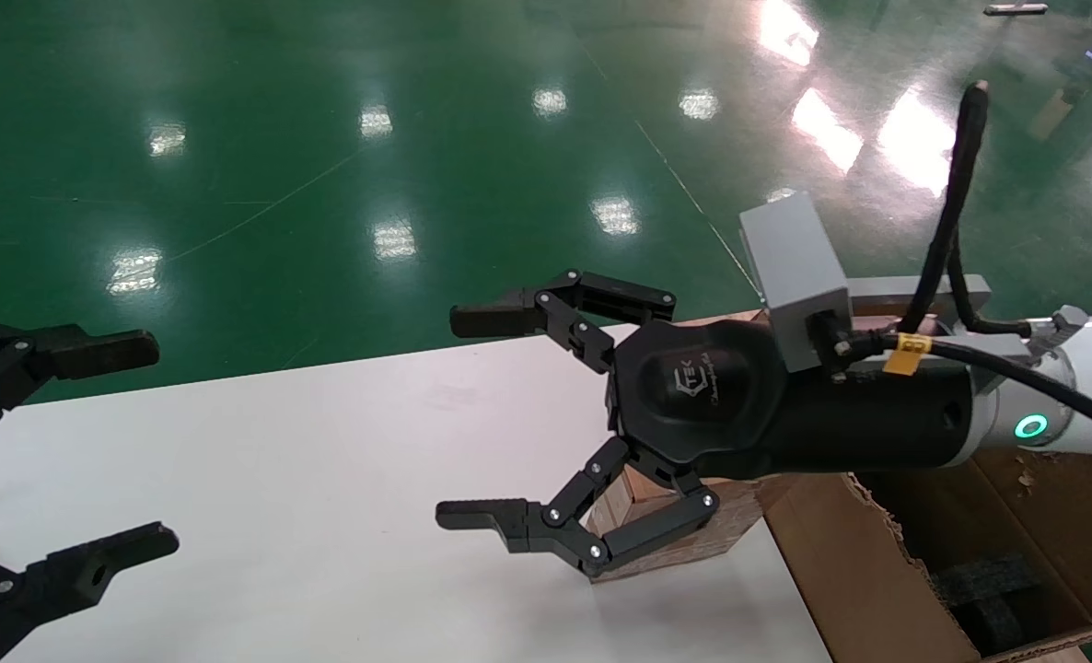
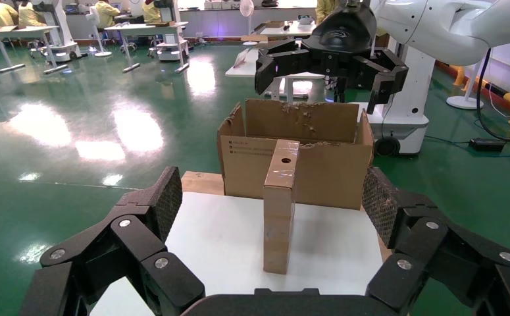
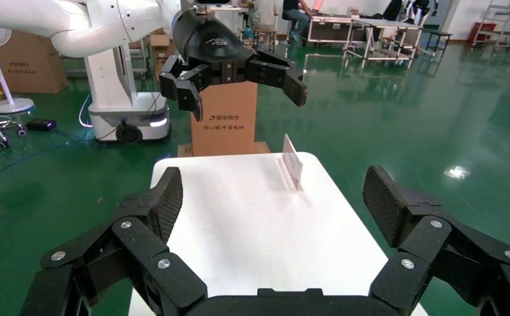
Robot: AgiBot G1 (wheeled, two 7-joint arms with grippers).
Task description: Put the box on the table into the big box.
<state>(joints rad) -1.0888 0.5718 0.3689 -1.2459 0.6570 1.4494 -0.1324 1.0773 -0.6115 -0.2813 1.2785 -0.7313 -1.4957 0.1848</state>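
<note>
A small oblong brown cardboard box [image 2: 280,204] with one round hole near its top stands upright on end on the large white smooth table [image 1: 307,460], near the table's end and just in front of the big brown corrugated carton [image 2: 296,155] with ragged torn flaps. Black foam [image 1: 979,589] lies inside that carton. The black right gripper [image 1: 472,414] hangs above the small box with its fingers spread wide apart, holding nothing. The black left gripper [image 1: 95,447] hovers over the table's opposite end, well apart from the box, its fingers also spread wide and empty. A shiny green floor [image 1: 325,138] surrounds the table.
</note>
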